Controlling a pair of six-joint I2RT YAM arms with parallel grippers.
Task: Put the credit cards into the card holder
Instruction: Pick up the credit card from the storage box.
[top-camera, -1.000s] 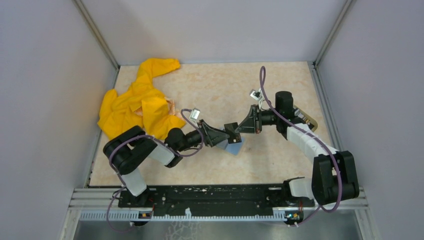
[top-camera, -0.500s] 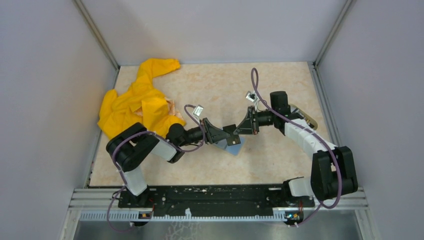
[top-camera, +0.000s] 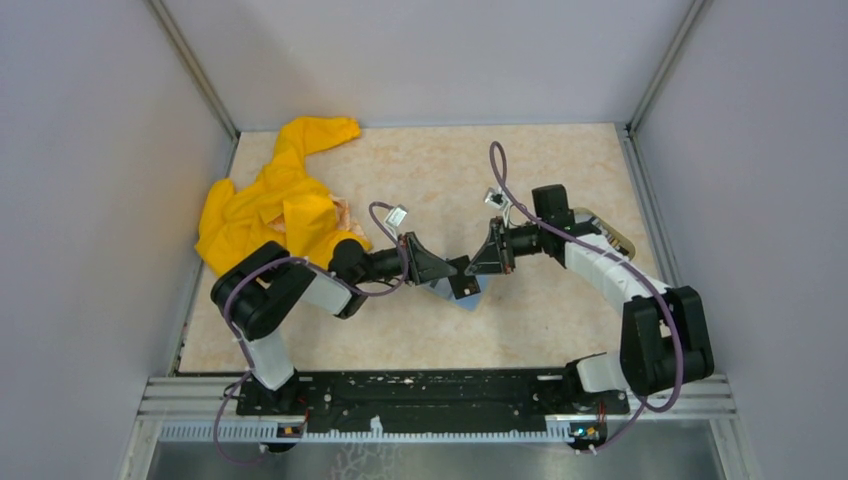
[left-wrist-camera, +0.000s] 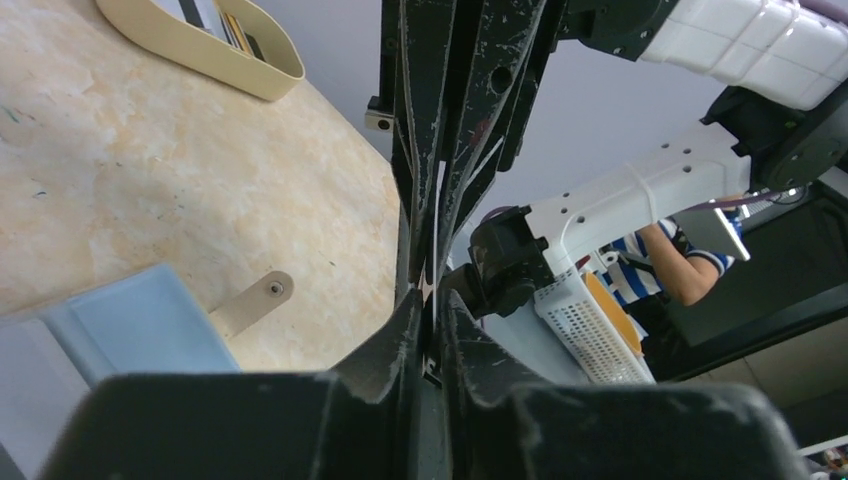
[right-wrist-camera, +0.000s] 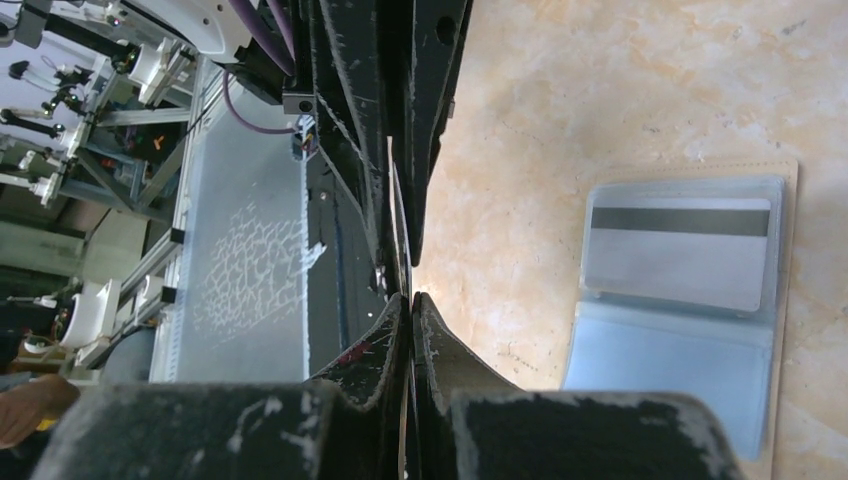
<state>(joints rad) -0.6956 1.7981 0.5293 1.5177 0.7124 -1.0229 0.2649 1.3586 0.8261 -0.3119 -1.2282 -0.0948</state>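
Observation:
Both grippers meet over the middle of the table, jaws facing each other. A thin credit card (left-wrist-camera: 433, 285) is held flat between them. My left gripper (left-wrist-camera: 430, 300) (top-camera: 458, 280) has its jaws pressed on the card's edge. The right gripper (right-wrist-camera: 410, 295) (top-camera: 470, 268) is shut on the same card from the other side. Just below them the card holder (right-wrist-camera: 680, 350) (left-wrist-camera: 130, 330) (top-camera: 470, 296) lies open on the table. One silvery card with a dark stripe (right-wrist-camera: 680, 255) sits in its upper slot. Its tan snap strap (left-wrist-camera: 255, 300) points outward.
A cream oval dish (left-wrist-camera: 200, 45) (top-camera: 612, 236) holding more cards stands at the right, behind the right arm. A crumpled yellow cloth (top-camera: 270, 215) covers the back left of the table. Grey walls close in three sides.
The left jaws have closed from wide apart onto the card. The left gripper and the right gripper have barely shifted sideways, and the two still meet at the card.

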